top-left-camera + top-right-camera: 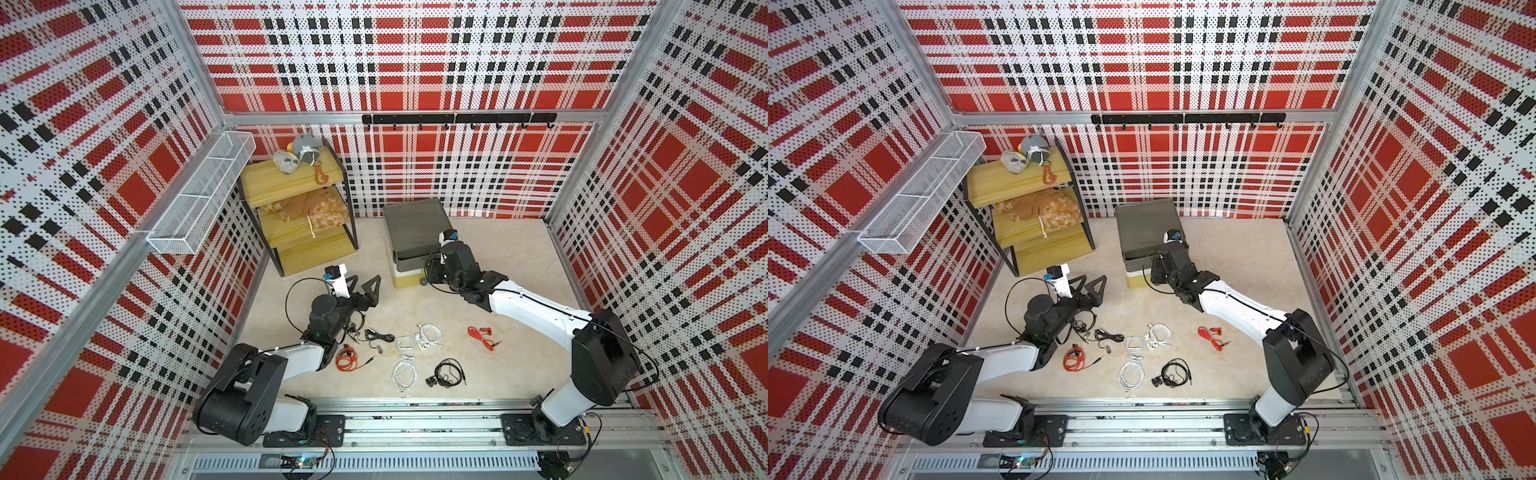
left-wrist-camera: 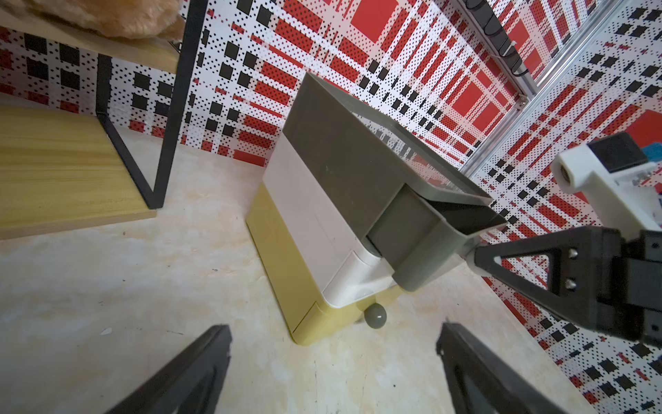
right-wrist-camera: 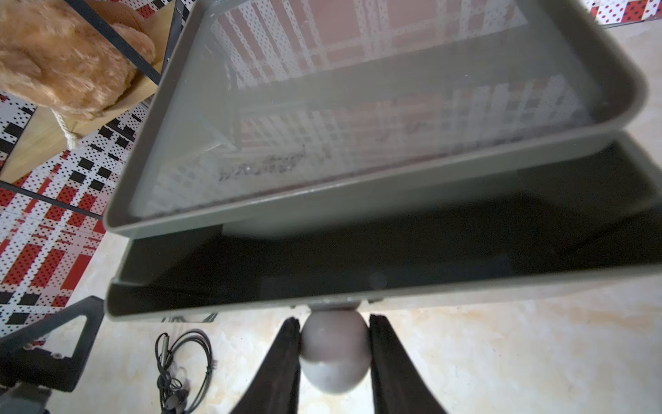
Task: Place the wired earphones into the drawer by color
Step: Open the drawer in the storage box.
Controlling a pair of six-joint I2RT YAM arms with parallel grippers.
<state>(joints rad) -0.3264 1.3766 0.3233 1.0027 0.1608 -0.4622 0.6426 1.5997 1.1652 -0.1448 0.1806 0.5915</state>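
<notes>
White wire-mesh basket (image 1: 199, 195): long, boxy, on left wall.
Shelf rack (image 1: 291, 183): yellow wood-grain boards, thin black metal frame, far left.
Left gripper (image 1: 366, 280): black triangular fingers spread wide, holding nothing, above floor.
Wired earphones (image 1: 403, 374): eight thin coiled bundles, red, white and black, loose on pale mottled floor, near centre.
Drawer (image 1: 405, 224): smooth plastic cube chest, far centre; dark grey top tier (image 2: 412, 229) part open.
Right gripper (image 3: 335, 322): fingers narrow, clamped on that tier's smooth round knob (image 3: 335, 358).
</notes>
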